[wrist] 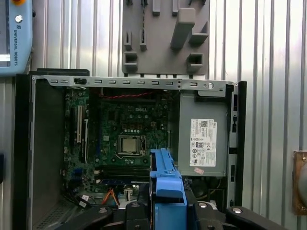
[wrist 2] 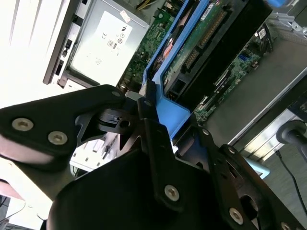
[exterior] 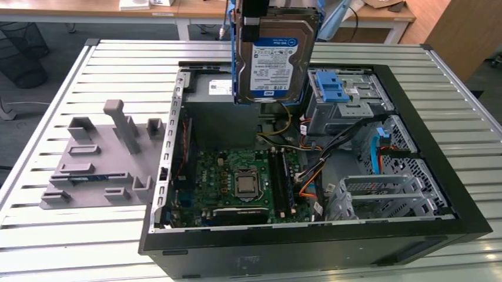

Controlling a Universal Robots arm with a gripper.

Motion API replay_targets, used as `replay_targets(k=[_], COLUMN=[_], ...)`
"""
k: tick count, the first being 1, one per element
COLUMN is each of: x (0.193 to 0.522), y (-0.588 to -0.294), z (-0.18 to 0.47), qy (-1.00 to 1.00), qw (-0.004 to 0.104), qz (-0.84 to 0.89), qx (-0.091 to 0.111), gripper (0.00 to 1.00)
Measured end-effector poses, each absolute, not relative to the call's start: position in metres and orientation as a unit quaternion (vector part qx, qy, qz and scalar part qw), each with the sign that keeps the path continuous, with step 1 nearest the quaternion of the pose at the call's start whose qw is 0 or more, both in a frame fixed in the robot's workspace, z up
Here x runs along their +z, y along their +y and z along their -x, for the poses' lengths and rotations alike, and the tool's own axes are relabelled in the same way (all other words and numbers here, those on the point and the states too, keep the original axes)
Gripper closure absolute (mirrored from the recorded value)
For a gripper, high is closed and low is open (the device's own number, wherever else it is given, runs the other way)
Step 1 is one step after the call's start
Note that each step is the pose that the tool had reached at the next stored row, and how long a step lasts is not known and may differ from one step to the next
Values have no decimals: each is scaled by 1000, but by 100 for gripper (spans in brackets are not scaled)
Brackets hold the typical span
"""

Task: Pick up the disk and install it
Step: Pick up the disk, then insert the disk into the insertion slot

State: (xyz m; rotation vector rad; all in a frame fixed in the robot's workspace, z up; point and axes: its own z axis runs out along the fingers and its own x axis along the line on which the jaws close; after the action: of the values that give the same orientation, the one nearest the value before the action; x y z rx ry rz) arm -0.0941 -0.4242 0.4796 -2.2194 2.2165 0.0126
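As I read it from my station, worktop (exterior: 63, 247): slatted metal, carrying the computer case (exterior: 314, 255), which lies on its side with the panel off.
Fixture plate (exterior: 94, 170): grey, flat on the worktop just outside the case wall nearest the motherboard.
Power supply box (exterior: 213, 114): grey, in a back corner of the case; its white sticker faces up in the first wrist view.
Motherboard (exterior: 239, 182): on the case floor, beside the power supply box.
Drive cages (exterior: 384, 194): silver, along the case side opposite the fixture plate; one has a bare blue latch (exterior: 331, 87).
Cables (exterior: 314, 176): loose inside the case, between motherboard and cages.
Disk (exterior: 276, 56): upright above the case, over the power supply corner, apparently touching nothing inside.
End effector (wrist 2: 144, 100): pinching the disk by its blue carrier frame.
Step in hand: carrying the disk, I judge; it is not yet seated.
Doing it well: I would keep the pinch on the frame, hold the disk square to the case walls, stay above the cables, and move slowly, never forcing the frame.
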Motion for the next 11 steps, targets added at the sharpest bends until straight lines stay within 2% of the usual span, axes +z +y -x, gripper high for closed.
replay_targets(k=[11], x=[479], y=[-427], z=[94], qy=[707], qw=[2], qz=[708], qx=[4], gripper=[64])
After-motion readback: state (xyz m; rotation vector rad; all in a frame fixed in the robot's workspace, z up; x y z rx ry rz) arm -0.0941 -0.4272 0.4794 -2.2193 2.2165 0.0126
